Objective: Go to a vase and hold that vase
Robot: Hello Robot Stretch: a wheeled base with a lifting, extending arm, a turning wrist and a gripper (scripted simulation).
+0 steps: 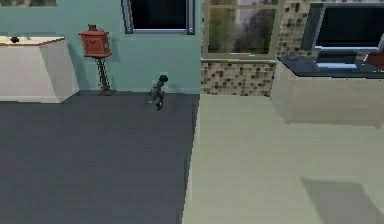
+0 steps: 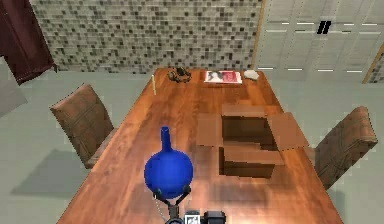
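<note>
The claw [image 2: 172, 208] shows at the near end of the wooden table [image 2: 120, 150], right against a round blue vase [image 2: 167, 172] with a thin neck. I cannot tell whether it holds the vase. Just right of the vase sits an open cardboard box [image 2: 246, 146]. The left chair [image 2: 82, 118] and the right chair [image 2: 346, 146] flank the table. A book [image 2: 222, 77] lies at the far end.
</note>
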